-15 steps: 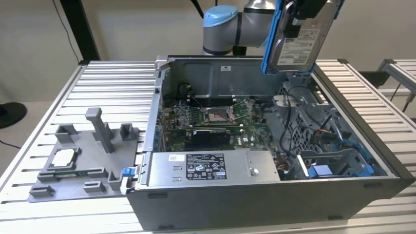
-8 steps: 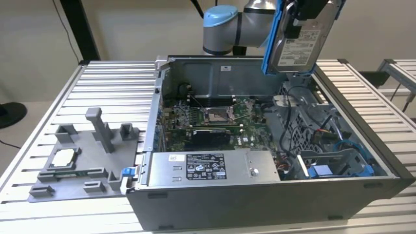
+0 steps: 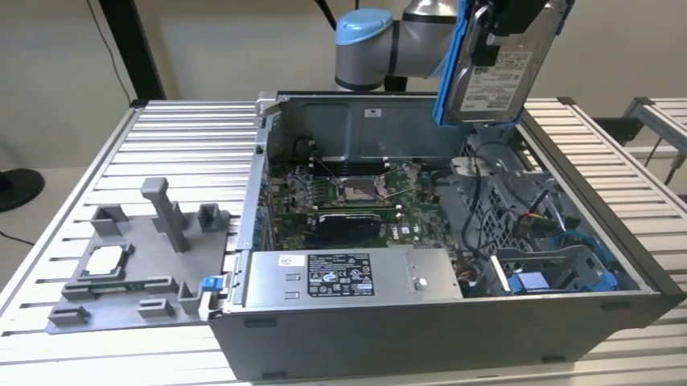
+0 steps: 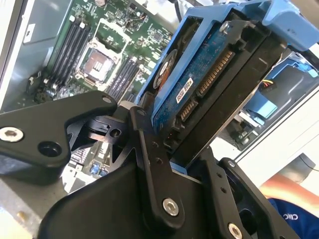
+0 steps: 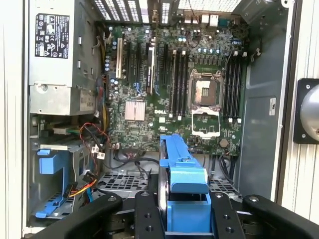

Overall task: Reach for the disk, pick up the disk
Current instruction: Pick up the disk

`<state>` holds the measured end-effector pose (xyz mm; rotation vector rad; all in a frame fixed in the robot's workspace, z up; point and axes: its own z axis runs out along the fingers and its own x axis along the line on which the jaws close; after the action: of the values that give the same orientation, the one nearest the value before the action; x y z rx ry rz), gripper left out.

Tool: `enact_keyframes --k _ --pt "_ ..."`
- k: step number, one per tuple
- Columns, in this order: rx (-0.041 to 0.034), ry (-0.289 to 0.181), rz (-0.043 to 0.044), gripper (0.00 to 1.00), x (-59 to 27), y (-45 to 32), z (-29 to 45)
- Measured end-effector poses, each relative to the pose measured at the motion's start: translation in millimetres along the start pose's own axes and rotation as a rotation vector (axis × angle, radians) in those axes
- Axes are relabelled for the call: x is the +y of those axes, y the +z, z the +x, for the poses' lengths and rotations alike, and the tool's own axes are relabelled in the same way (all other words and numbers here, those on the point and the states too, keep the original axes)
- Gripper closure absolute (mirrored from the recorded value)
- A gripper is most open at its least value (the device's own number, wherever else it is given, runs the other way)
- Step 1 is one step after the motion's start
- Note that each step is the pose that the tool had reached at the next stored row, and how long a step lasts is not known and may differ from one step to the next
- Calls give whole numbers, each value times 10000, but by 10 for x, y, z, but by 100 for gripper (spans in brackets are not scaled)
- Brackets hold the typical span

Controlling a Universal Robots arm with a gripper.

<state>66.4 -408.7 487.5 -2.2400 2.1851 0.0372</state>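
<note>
1. The pincer [image 3: 513, 20] is clamped on the disk [image 3: 503, 68], which hangs upright in the air above the far side of the open case [image 3: 451, 330], clear of it.
2. In the exterior view the disk's labelled face is toward the camera, and its blue bracket [image 3: 449, 72] runs down the edge on the exterior view's left.
3. In the second wrist view the black fingers [image 4: 149, 169] press on both flat faces of the disk [image 4: 209, 89]; its circuit-board side and connector edge show.
4. In the first wrist view the bracket [image 5: 182, 174] stands between the fingers [image 5: 147, 219], with the motherboard [image 5: 164, 84] below it.
5. Inside the case, the power supply [image 3: 343, 277] with a black label lies along the near wall, and the empty blue drive bay [image 3: 558, 277] sits at the exterior view's right.
6. The case stands on a slatted table [image 3: 183, 153].
7. A grey tray [image 3: 140, 265] with upright posts lies on the table just beside the case, at the exterior view's left, and carries a small white chip [image 3: 104, 261].
</note>
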Motion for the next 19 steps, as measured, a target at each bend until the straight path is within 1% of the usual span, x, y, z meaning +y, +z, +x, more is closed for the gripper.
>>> enact_keyframes --k 19 --pt "1 1 0 100 -5 3 120"
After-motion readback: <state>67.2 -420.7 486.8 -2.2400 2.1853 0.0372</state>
